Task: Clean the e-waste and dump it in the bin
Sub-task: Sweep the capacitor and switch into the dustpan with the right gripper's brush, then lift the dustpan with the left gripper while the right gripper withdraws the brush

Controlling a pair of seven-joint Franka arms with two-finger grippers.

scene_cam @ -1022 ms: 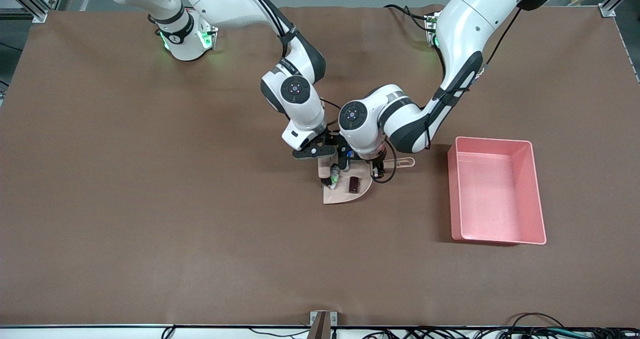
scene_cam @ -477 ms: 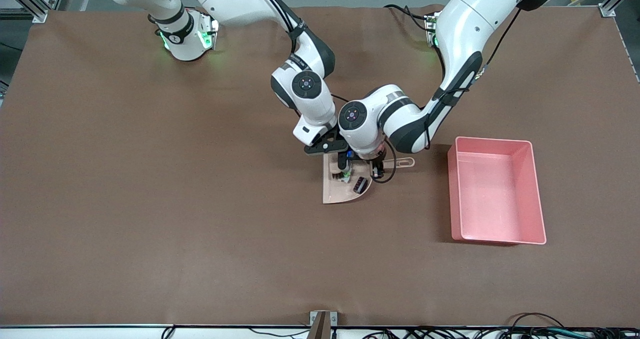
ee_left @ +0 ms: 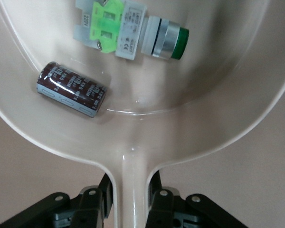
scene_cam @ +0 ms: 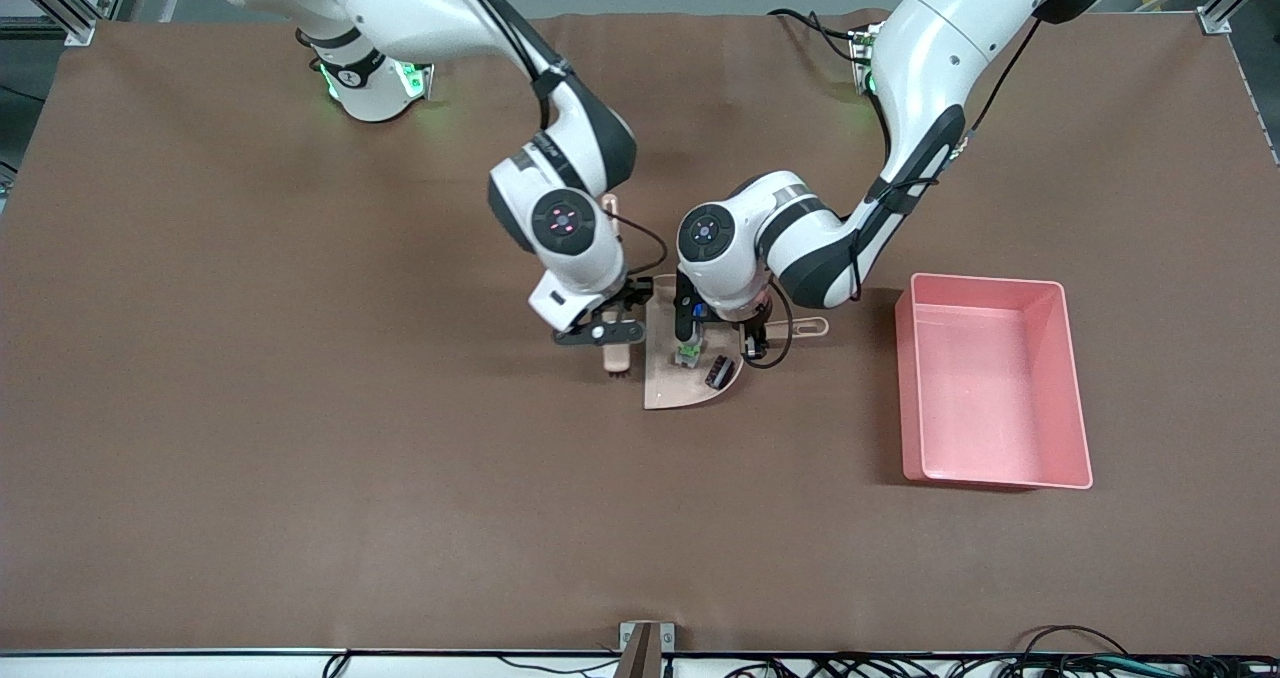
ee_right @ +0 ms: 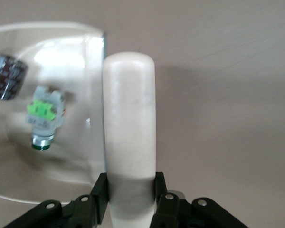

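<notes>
The e-waste lies in the beige dustpan (scene_cam: 668,386): a whitish-grey part with a green spot (scene_cam: 688,355) and a dark block (scene_cam: 717,371). The left wrist view shows the dark block (ee_left: 71,89) and the whitish part (ee_left: 128,29) deep in the dustpan (ee_left: 194,118). My left gripper (scene_cam: 757,332) (ee_left: 131,202) is shut on the dustpan's handle. My right gripper (scene_cam: 606,330) (ee_right: 129,192) is shut on a beige brush (scene_cam: 615,356) (ee_right: 129,123), just beside the pan toward the right arm's end. The pink bin (scene_cam: 985,398) is empty, toward the left arm's end.
Brown cloth covers the whole table. The dustpan's handle tip (scene_cam: 815,326) points toward the bin, with a gap of bare cloth between them. A small bracket (scene_cam: 645,643) sits at the table edge nearest the camera.
My right gripper has drawn the brush off the dustpan toward the right arm's end. Both parts now lie deeper in the pan. The left gripper has held still.
</notes>
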